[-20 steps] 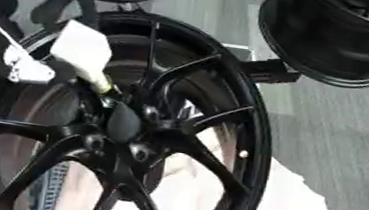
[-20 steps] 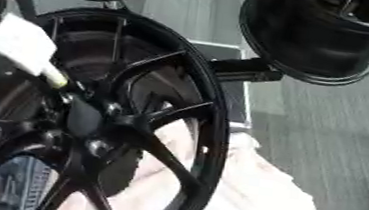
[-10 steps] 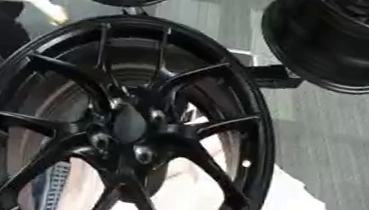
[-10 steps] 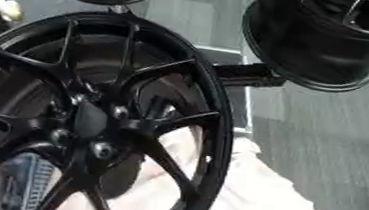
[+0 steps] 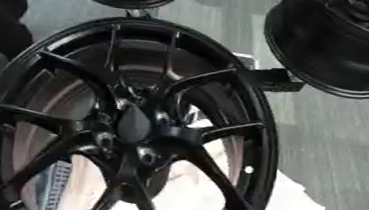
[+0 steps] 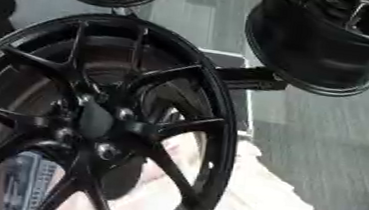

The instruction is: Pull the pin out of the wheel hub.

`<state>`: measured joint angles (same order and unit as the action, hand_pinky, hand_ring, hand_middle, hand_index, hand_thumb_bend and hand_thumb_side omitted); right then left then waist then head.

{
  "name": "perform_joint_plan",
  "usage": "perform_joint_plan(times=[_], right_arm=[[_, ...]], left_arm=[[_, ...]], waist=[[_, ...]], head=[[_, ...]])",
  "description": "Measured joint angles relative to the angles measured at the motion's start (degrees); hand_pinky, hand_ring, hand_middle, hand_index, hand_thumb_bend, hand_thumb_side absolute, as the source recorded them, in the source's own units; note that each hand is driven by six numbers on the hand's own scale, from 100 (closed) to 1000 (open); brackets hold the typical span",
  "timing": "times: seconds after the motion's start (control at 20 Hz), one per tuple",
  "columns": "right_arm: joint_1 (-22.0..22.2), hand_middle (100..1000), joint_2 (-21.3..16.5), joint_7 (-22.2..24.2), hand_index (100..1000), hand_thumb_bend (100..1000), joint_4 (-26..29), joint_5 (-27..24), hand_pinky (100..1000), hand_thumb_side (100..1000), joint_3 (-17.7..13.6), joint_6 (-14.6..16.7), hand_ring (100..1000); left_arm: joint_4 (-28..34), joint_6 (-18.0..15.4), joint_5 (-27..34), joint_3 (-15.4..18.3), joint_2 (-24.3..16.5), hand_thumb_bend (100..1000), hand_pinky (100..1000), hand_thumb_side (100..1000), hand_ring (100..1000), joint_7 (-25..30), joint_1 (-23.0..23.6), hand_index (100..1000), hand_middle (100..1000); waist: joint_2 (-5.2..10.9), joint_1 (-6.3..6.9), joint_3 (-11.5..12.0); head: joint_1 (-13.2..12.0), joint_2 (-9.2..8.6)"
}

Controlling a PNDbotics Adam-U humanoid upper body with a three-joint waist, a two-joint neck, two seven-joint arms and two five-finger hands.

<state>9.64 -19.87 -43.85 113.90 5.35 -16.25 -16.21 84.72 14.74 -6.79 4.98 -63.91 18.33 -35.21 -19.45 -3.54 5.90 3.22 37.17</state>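
A black spoked wheel hub [image 5: 132, 126] is filling the view, standing upright over pale cloth [image 6: 255, 206]; neither hand is showing, so their state is unknowable

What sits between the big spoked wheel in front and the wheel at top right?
A short black arm or bracket spans from the big wheel to the top-right wheel, over grey floor; the right eye view shows it best.
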Motion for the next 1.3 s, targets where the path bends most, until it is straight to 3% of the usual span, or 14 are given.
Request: perform_joint_plan(times=[0.15,0.35,0.6,0.7,0.75,0.9,1.05,1.15,1.3], right_arm=[[-0.07,558,0.05,-0.11,631,100,0.00,0.00,547,470,-0.01,0.09,591],[-0.34,558,0.17,-0.24,631,100,0.00,0.00,546,470,-0.02,0.19,591],[-0.52,558,0.30,-0.45,631,100,0.00,0.00,546,470,-0.06,0.23,591],[-0.52,558,0.37,-0.53,631,100,0.00,0.00,546,470,-0.17,0.22,591],[-0.52,559,0.37,-0.59,631,100,0.00,0.01,547,470,-0.20,0.24,591],[-0.53,559,0.37,-0.66,632,100,0.00,0.06,549,470,-0.31,0.30,592],[-0.55,559,0.34,-0.71,632,100,0.00,0.15,549,470,-0.32,0.36,592],[-0.57,559,0.28,-0.68,632,100,0.00,0.32,549,494,-0.31,0.42,592],[-0.57,559,-0.09,-0.59,632,100,0.00,0.56,550,470,-0.29,0.52,592]], left_arm=[[-1.08,-2.81,-0.14,0.13,0.22,365,859,205,811,1.90,-0.15,874,804],[-0.27,-3.76,-0.19,0.17,0.53,359,867,100,819,2.09,-0.93,880,820],[2.57,-3.42,0.31,0.02,1.01,307,813,120,740,1.11,-1.58,804,715],[5.77,-3.57,1.13,-0.32,1.32,279,791,100,702,-0.88,-1.66,777,670],[8.06,-3.71,1.57,-0.64,1.50,308,785,100,693,-2.33,-1.67,771,659],[17.33,-4.11,0.50,-1.99,1.52,349,777,100,687,-6.39,-1.53,763,652],[25.47,-4.15,-1.52,-4.12,1.63,336,773,100,684,-9.72,-1.15,760,651],[27.78,-5.01,-2.09,-5.82,2.55,357,770,100,678,-12.08,-1.66,756,645],[28.93,-6.57,-1.52,-7.52,4.81,280,766,100,669,-15.82,-2.96,751,635]], waist=[[0.00,0.08,0.01],[0.00,0.60,0.03],[0.00,0.70,-0.02],[0.00,0.70,-0.20],[-0.01,0.72,-0.25],[-0.07,0.70,-0.60],[-0.23,0.63,-0.90],[-0.32,0.53,-0.99],[-0.33,0.14,-1.22]], head=[[-0.04,0.00],[-0.05,0.02],[-0.34,0.02],[-0.40,0.02],[-0.46,0.03],[-0.49,0.14],[-0.57,0.40],[-0.70,0.54],[-0.81,0.55]])
